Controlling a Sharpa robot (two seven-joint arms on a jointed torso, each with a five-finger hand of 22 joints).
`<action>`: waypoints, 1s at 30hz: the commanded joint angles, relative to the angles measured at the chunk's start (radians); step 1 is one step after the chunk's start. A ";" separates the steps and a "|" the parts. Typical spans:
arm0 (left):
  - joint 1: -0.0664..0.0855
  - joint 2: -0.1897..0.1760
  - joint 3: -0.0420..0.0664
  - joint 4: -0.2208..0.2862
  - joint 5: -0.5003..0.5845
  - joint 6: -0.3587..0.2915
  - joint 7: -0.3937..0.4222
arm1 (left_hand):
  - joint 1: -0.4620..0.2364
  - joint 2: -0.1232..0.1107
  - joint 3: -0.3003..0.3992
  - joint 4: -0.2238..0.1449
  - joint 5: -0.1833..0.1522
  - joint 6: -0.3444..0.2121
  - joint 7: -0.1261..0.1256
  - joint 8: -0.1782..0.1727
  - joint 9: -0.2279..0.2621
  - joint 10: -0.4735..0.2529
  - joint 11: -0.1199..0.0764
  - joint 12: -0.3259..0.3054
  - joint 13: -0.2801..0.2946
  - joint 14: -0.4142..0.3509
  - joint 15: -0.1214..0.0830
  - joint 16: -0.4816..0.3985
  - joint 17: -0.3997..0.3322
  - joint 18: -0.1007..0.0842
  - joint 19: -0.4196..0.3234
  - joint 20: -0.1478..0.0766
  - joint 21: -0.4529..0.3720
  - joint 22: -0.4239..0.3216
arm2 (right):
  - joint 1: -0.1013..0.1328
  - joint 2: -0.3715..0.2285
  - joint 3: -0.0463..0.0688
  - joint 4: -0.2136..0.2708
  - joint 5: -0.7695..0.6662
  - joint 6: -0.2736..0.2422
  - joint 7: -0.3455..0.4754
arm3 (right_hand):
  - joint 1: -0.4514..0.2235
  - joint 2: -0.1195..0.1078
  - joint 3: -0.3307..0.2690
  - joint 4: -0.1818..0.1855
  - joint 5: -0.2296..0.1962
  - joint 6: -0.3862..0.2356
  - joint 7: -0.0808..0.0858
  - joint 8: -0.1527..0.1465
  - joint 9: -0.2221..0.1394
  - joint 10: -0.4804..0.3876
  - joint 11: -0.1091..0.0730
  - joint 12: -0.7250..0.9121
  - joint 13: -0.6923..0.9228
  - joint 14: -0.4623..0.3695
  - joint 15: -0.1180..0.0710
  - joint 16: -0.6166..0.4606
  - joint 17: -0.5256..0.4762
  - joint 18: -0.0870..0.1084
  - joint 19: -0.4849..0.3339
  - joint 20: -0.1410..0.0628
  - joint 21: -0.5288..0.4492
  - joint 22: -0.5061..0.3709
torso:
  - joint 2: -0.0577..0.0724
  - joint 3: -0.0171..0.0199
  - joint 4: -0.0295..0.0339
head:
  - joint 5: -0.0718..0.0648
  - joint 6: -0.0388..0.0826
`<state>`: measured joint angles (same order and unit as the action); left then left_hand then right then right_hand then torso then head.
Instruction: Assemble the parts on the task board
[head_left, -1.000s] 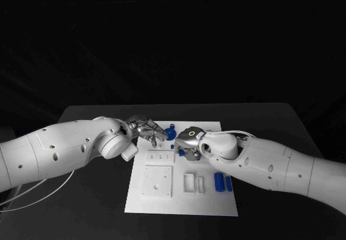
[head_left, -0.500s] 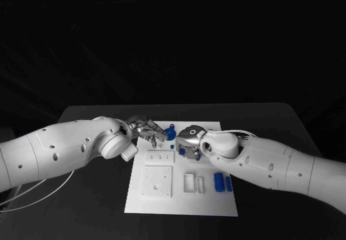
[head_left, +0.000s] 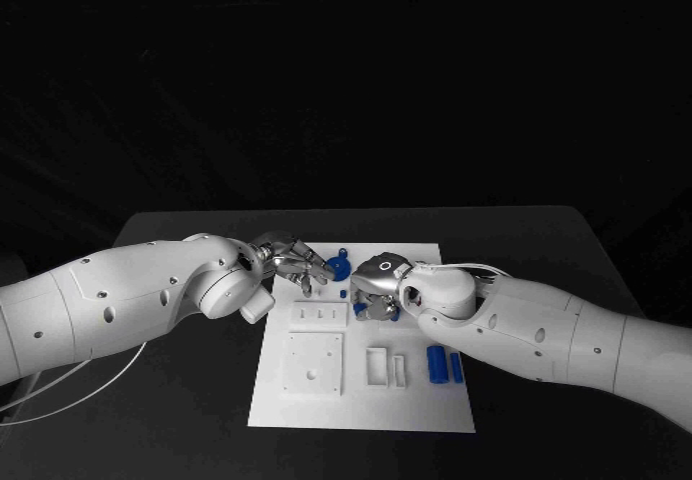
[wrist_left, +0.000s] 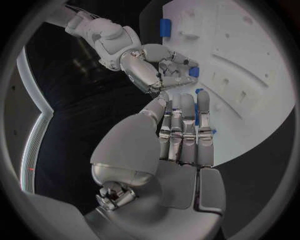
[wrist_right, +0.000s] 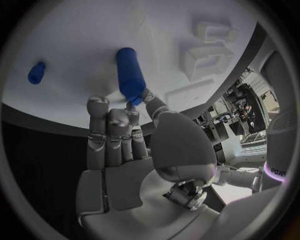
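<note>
Lying on the task board (head_left: 433, 400): two blue cylinders (head_left: 446, 365); both hands' fingers unclear.

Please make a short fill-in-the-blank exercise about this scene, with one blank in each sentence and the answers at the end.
1. The task board is ____ in colour.
2. The table under the board is ____.
3. The two cylinders lying side by side near the right arm are ____.

Missing words: white; black; blue

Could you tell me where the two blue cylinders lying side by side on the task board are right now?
In the head view the two blue cylinders lie on the task board's right part, just right of a white slotted block, nearer the robot than the right hand.
</note>
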<state>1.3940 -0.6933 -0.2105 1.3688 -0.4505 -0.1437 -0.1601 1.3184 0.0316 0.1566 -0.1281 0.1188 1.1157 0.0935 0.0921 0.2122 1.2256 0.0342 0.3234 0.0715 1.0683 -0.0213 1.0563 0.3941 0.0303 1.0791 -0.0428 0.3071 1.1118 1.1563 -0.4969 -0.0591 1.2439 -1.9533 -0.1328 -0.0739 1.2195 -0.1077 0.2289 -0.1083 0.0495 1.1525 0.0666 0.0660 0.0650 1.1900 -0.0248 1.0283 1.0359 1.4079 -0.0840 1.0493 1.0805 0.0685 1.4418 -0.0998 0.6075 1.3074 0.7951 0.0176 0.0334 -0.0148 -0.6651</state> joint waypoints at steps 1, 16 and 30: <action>0.001 0.002 0.001 0.001 0.006 0.016 0.000 | 0.009 0.003 -0.002 0.002 -0.004 -0.007 -0.001 0.003 -0.001 -0.006 0.000 -0.005 -0.001 0.000 0.008 -0.004 0.001 0.007 0.003 0.007 -0.004 -0.001 | -0.003 0.000 -0.002 0.000 0.019 0.009 -0.013 | 0.001 -0.013 -0.004 0.012 -0.002 -0.017 0.003 -0.004 -0.002 -0.003 0.007 -0.008 -0.003 0.001 0.008 0.001 0.001 0.003 0.005 0.000 -0.007 0.060 | 0.000 0.0008 -0.0002 | 0.000 0.001; 0.001 0.001 0.001 0.000 0.006 0.016 -0.002 | 0.010 0.002 -0.003 0.004 -0.003 -0.012 0.001 0.003 -0.003 -0.011 0.001 -0.003 -0.001 0.000 0.009 -0.005 0.001 0.008 0.004 0.008 -0.006 -0.002 | -0.004 -0.009 -0.002 0.008 0.040 0.025 -0.022 | 0.019 -0.032 -0.047 0.048 0.004 -0.085 0.033 -0.004 -0.002 -0.028 0.029 -0.018 -0.024 -0.009 0.024 -0.007 -0.004 0.025 0.007 0.019 -0.042 0.059 | -0.001 0.0020 -0.0003 | -0.003 0.001; 0.001 -0.001 0.001 0.000 0.006 0.019 -0.004 | 0.011 0.002 -0.003 0.004 -0.002 -0.015 0.002 0.003 -0.004 -0.014 0.003 -0.003 -0.001 0.000 0.009 -0.006 0.001 0.009 0.004 0.009 -0.007 -0.003 | -0.008 -0.023 -0.002 0.023 0.060 0.031 -0.016 | -0.005 -0.009 0.035 -0.010 0.189 -0.058 0.029 -0.005 -0.003 -0.030 0.023 -0.006 -0.034 -0.006 0.021 0.002 -0.004 0.026 0.014 0.019 -0.035 0.063 | 0.001 0.0014 -0.0005 | -0.005 -0.001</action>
<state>1.3940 -0.6951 -0.2106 1.3675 -0.4501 -0.1384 -0.1673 1.3184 0.0316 0.1566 -0.1282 0.1188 1.1075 0.0945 0.0921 0.2096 1.2185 0.0342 0.3235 0.0716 1.0683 -0.0213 1.0563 0.3938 0.0302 1.0827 -0.0391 0.3074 1.1109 1.1523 -0.5187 -0.0594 1.2653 -1.8991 -0.1281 -0.0907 1.2154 -0.1206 0.2613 -0.1176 0.2326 1.0895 0.0928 0.0656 0.0598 1.1614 0.0037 1.0196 1.0021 1.3970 -0.0661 1.0455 1.0770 0.0841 1.4508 -0.0836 0.5689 1.3073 0.7953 0.0193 0.0330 -0.0195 -0.6653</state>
